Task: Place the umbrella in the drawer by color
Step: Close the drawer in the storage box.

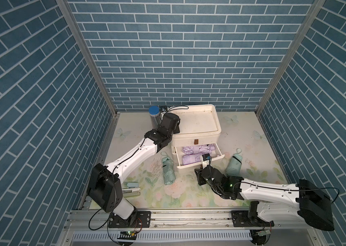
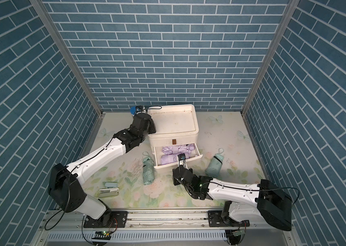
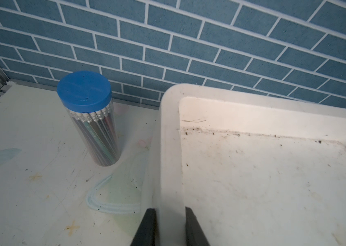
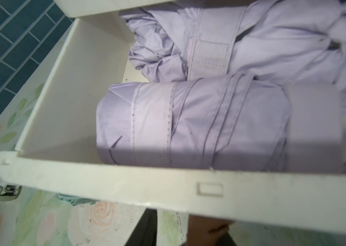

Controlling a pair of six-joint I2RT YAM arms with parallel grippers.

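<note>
- While the lower drawer [image 1: 189, 166] of the white cabinet [image 1: 193, 136] stood pulled out, two purple umbrellas [image 1: 191, 158] lay inside, side by side.
- One green umbrella [image 1: 168, 172] lay on the table [image 1: 253, 153] left of the drawer, a second green umbrella [image 1: 234, 165] right of it.
- Left gripper [image 3: 170, 210] was clamped on the cabinet's top rim.
- Right gripper [image 1: 204, 165] sat at the drawer front; could not tell if it was gripping.

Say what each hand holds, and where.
Left hand clamps the white plastic drawer cabinet by its top rim; right hand at the open drawer front, hold unclear.
</note>
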